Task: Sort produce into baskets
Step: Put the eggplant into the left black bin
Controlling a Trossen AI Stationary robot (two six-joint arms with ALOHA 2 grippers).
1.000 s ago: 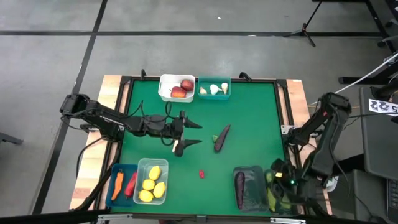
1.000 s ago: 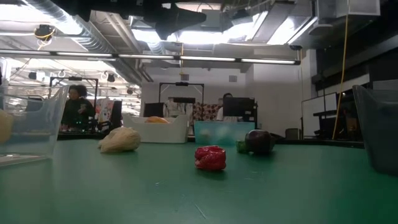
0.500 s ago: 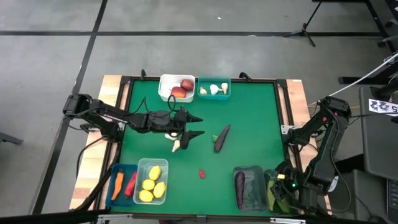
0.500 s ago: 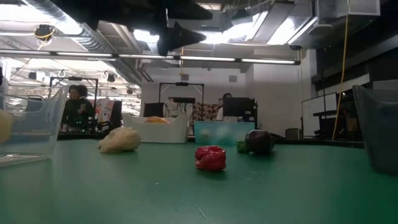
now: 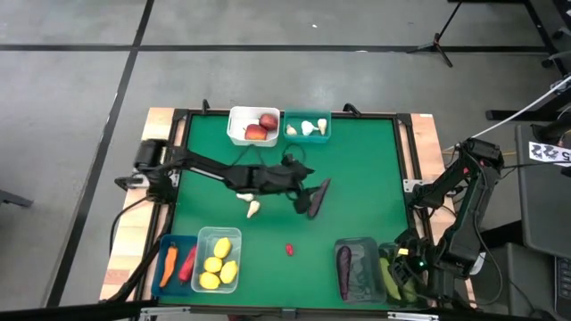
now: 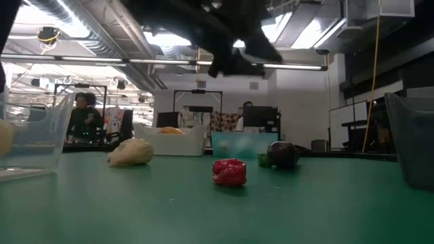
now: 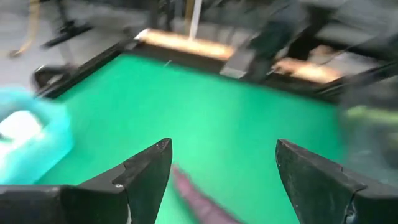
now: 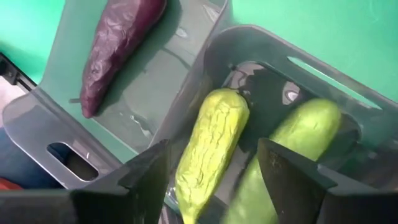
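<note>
My left gripper stands open above the table, right next to the purple eggplant that lies on the green mat; in its wrist view the eggplant shows low between the two fingers. A garlic and a small red piece lie loose on the mat. My right gripper hangs open over the near-right smoky basket, in which two green cucumbers lie.
At the far edge stand a white basket with apples and a teal one with garlic. Near left are the blue basket and the clear basket of lemons. A second smoky basket holds an eggplant.
My left gripper has swung out toward the table's right edge, from above the garlic to beside the eggplant, and has come a little lower. The garlic, the red piece and the eggplant lie where they were.
</note>
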